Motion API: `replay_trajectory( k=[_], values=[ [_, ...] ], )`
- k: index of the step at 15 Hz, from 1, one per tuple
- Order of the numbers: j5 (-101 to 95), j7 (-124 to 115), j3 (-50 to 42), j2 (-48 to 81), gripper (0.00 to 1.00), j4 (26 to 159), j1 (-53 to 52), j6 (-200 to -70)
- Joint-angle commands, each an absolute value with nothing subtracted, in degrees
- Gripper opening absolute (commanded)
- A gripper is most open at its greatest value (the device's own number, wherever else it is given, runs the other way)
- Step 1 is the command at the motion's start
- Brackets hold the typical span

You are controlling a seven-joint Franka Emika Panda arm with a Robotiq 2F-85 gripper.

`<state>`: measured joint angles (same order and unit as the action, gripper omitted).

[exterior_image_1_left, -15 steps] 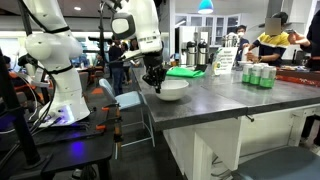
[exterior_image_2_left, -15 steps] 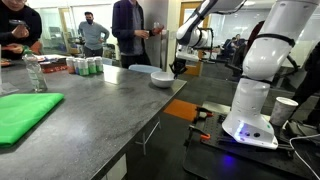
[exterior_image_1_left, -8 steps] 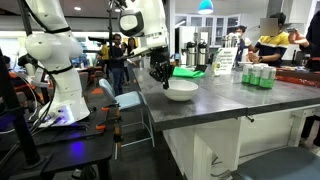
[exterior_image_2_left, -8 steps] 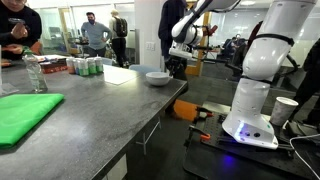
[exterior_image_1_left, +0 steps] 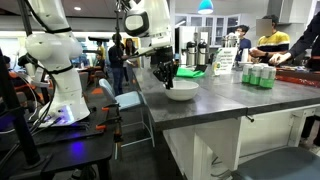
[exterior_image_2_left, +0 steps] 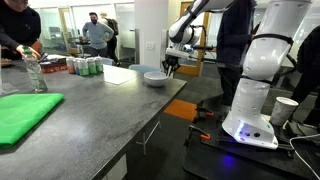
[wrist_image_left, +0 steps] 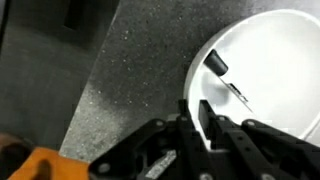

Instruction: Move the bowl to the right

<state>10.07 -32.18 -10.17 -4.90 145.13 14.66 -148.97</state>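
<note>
The grey countertop (exterior_image_2_left: 100, 120) carries the white bowl (exterior_image_2_left: 155, 77) near its edge, a green cloth (exterior_image_2_left: 22, 115) and cans (exterior_image_2_left: 88, 66).

no legible text, sign's print (too small) unreadable

The bowl (exterior_image_1_left: 182, 91) is seen as plain white, with no pattern. The table (wrist_image_left: 110, 70) is shown in dark grey, finely speckled with paler flecks. The tool (exterior_image_1_left: 166, 73) is rendered in black, and the arm (exterior_image_1_left: 152, 22) above it in white. A cloth (exterior_image_2_left: 22, 115) is coloured bright green, as are the cans (exterior_image_1_left: 258, 76).
</note>
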Motion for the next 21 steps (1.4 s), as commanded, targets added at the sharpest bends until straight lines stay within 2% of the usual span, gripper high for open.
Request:
replay_trajectory(
  k=[1,7,8,13,21],
  values=[
    [4.6,-37.3,-9.5,-8.2,0.51,144.5,15.0,-145.4],
    [-2.8,-38.3,-5.4,-16.6,0.95,141.9,14.2,-132.3],
    [-2.6,-37.2,-4.4,-17.6,1.0,141.0,13.6,-129.3],
    [-9.5,-35.3,2.6,-21.1,1.0,137.5,10.9,-116.8],
    [-14.5,-30.1,4.5,-25.7,1.0,138.7,8.1,-118.4]
  ],
)
